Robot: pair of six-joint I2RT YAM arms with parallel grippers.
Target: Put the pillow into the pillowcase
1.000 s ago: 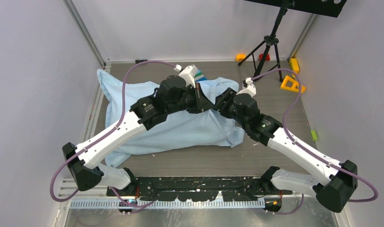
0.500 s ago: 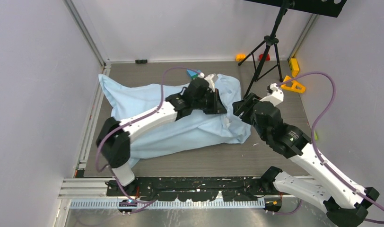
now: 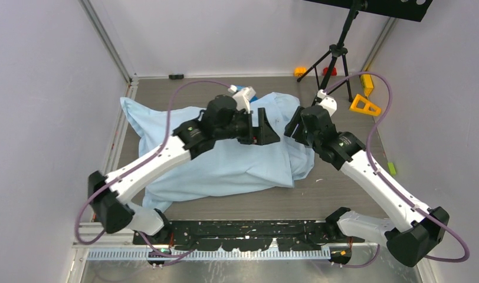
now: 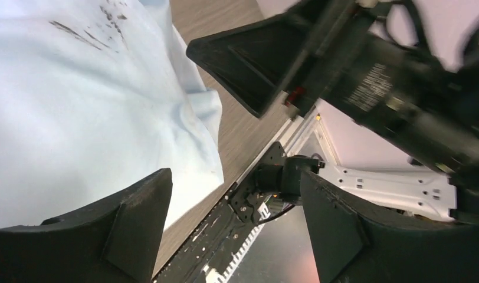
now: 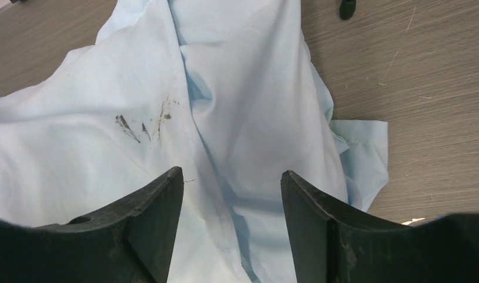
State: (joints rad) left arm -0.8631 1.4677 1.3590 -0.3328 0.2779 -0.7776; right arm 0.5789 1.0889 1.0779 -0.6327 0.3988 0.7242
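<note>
The light-blue pillowcase (image 3: 225, 156) lies wrinkled and puffed across the table; dark smudges mark it in the right wrist view (image 5: 140, 127). The pillow itself is hidden, with no white fabric showing. My left gripper (image 3: 265, 128) hovers over the case's right part, open, with nothing between its fingers (image 4: 137, 218). In the left wrist view the pillowcase (image 4: 78, 106) fills the left side. My right gripper (image 3: 291, 126) faces the left one from the right, well above the case's right end. It is open over a fold of the pillowcase (image 5: 255, 118) and holds nothing.
A black tripod (image 3: 336, 56) stands at the back right. Near it are a yellow triangular block (image 3: 365, 105), a yellow block (image 3: 367, 79) and small orange and red pieces (image 3: 300, 71). A blue-green block (image 3: 246, 92) lies behind the case. The black base rail (image 3: 243, 233) runs along the near edge.
My left gripper has gone from shut to open and let go of the cloth. The right arm swung out to the right and came back to the case's right end, its jaws a little wider.
</note>
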